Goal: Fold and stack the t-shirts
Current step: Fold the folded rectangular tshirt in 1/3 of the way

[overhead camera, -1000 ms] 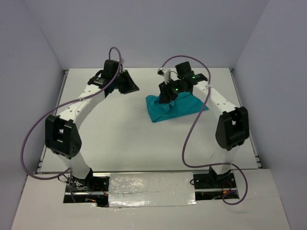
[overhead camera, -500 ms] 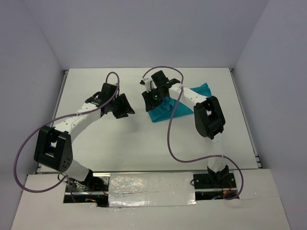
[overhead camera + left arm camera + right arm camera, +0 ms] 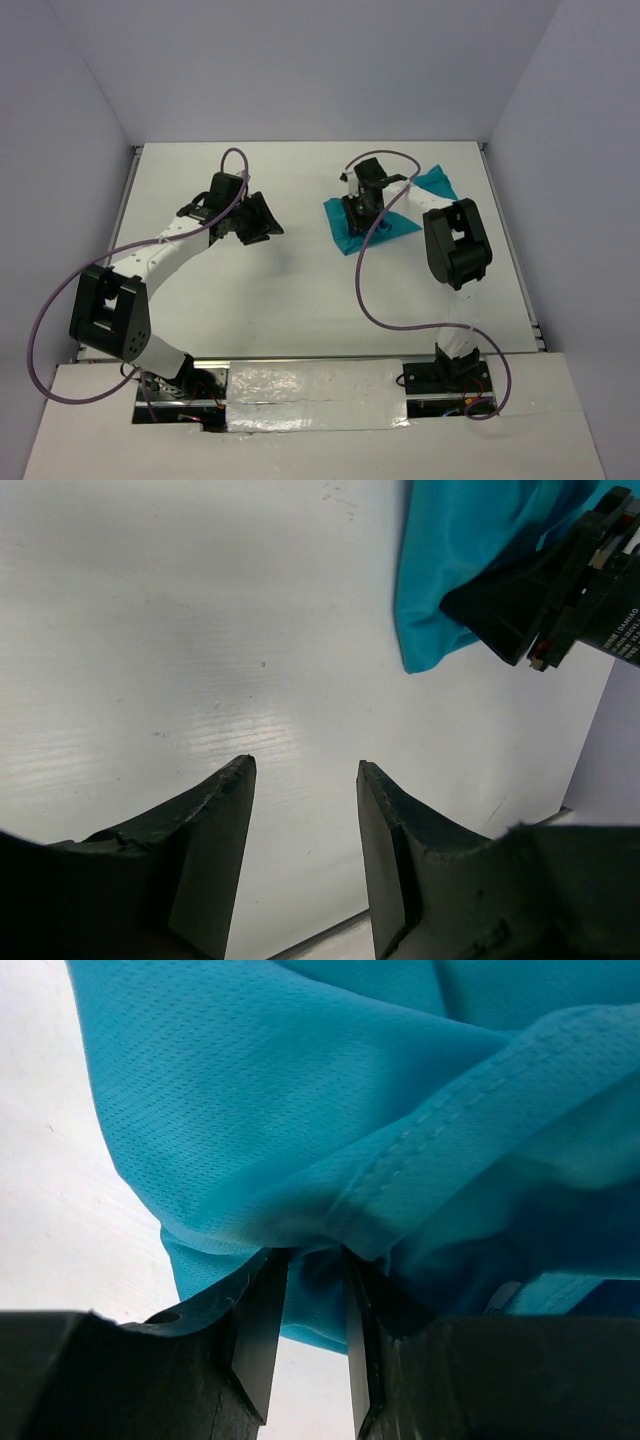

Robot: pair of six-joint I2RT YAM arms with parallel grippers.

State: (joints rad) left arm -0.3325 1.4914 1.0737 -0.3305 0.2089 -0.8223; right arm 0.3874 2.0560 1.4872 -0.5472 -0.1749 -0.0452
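Note:
The teal t-shirt [image 3: 398, 226] lies crumpled at the back right of the white table [image 3: 290, 290]. My right gripper [image 3: 360, 215] is down on its left part. In the right wrist view a hemmed fold of the t-shirt [image 3: 330, 1110] drapes over and between the fingertips, with the right gripper [image 3: 315, 1252] shut on it at a narrow gap. My left gripper [image 3: 268, 222] hovers to the left of the shirt, apart from it. In the left wrist view the left gripper [image 3: 305, 762] is open over bare table, with the t-shirt [image 3: 450, 570] and the right gripper [image 3: 545, 590] ahead at the upper right.
Purple cables [image 3: 365, 290] loop from both arms over the table. The right arm's elbow [image 3: 455, 245] stands close beside the shirt. Grey walls [image 3: 300, 70] enclose the table on three sides. Foil tape [image 3: 310, 390] covers the near edge between the bases.
My right gripper swung left, then back right, dragging the t-shirt rightwards and throwing one corner up to the back right. My left arm drew back lower toward the front and its gripper opened.

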